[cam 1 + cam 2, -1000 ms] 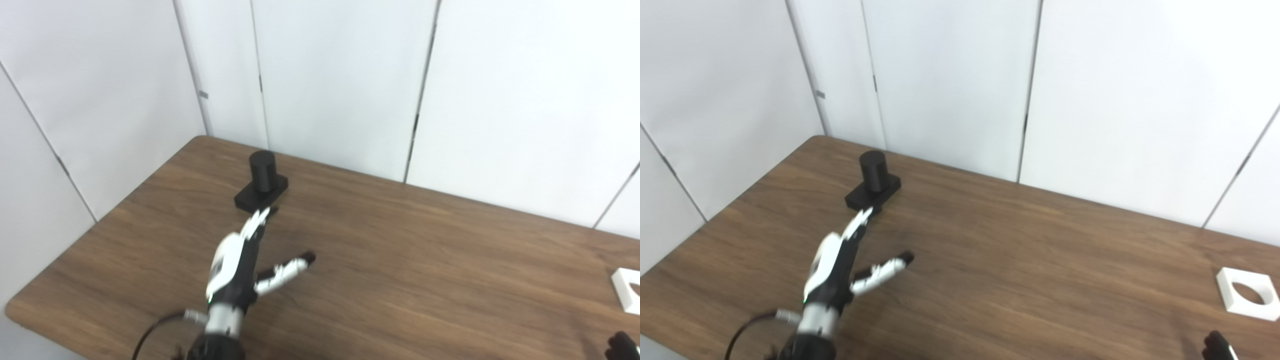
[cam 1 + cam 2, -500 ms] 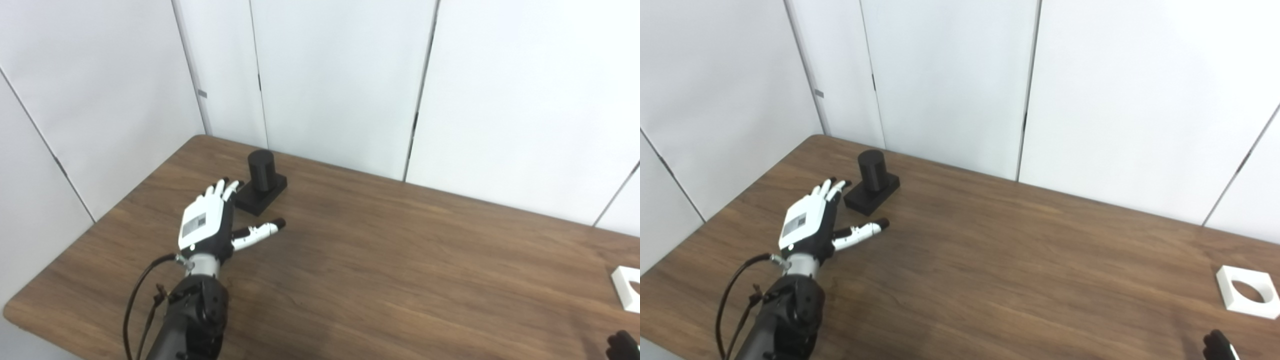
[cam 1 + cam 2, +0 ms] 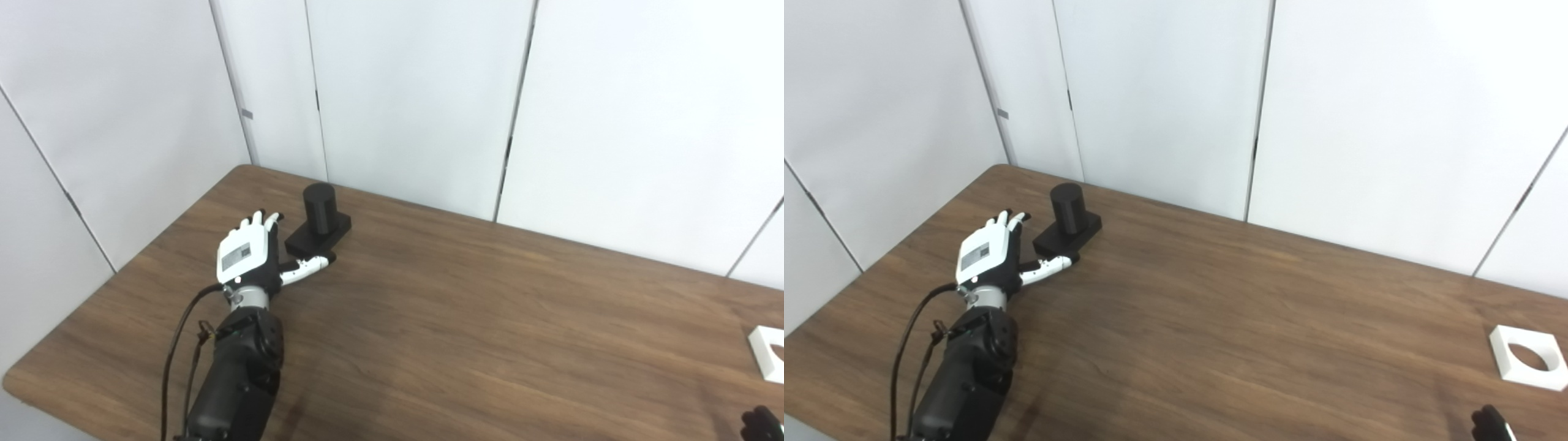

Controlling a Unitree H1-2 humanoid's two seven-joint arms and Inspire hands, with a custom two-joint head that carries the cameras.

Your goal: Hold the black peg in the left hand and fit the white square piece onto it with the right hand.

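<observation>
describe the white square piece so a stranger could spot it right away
Start at the wooden table and follow it to its near right end. The white square piece lies flat there, alone, with a round hole through its middle.

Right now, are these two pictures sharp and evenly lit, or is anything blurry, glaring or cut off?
Left eye view: soft, even light, no glare; the left hand and black peg are sharp; the white square piece is cut by the right edge. Right eye view: equally clear, the piece shows whole, and only a dark tip of the right hand enters the bottom corner.
</observation>
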